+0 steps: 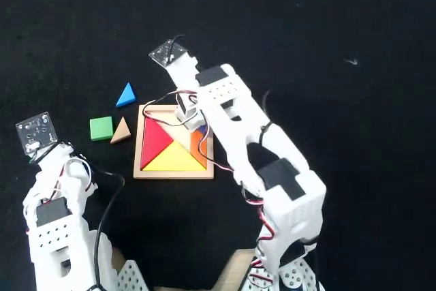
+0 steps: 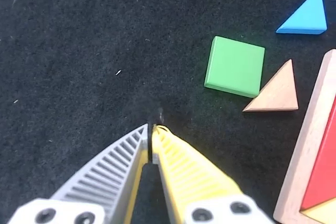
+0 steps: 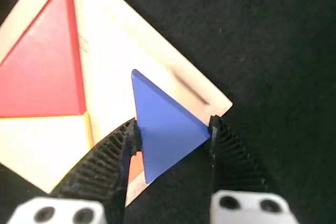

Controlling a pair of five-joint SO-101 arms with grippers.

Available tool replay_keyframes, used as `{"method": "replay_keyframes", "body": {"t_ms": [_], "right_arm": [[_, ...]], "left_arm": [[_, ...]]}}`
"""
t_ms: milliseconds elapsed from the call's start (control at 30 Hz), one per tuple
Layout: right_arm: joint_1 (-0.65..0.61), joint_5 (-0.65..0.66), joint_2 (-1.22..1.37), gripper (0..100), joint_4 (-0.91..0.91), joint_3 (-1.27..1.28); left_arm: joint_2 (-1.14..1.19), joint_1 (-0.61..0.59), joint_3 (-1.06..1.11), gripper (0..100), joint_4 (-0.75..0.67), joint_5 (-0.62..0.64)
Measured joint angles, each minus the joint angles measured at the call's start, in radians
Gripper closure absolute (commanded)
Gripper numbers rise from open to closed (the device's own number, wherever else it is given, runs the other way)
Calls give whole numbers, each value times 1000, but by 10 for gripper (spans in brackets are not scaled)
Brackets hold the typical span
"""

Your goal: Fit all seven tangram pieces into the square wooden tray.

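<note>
Right arm (image 1: pixel 252 134) stretched over tray (image 1: pixel 174 173) — fingers (image 3: pixel 105 156) pinching dark-blue triangle (image 3: pixel 165 129).

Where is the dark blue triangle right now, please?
In the right wrist view, the dark blue triangle is held in the right gripper at the wooden tray's corner, near the red triangle.

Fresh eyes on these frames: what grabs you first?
A dark blue triangle sits gripped in the right arm's jaws over a corner of the wooden tray, which already holds a red triangle and a yellow triangle. Loose beside the tray lie a green square, a tan triangle and a light blue triangle.
</note>
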Motion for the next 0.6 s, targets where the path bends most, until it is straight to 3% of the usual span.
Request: {"method": "replay_keyframes", "body": {"t_ms": [400,600], "right_arm": [[0,0,37,842,-31,-3],[-2,-3,37,730,-34,-3]], "left_arm": [[0,0,0,970,0,0],[0,0,0,970,0,0]]}}
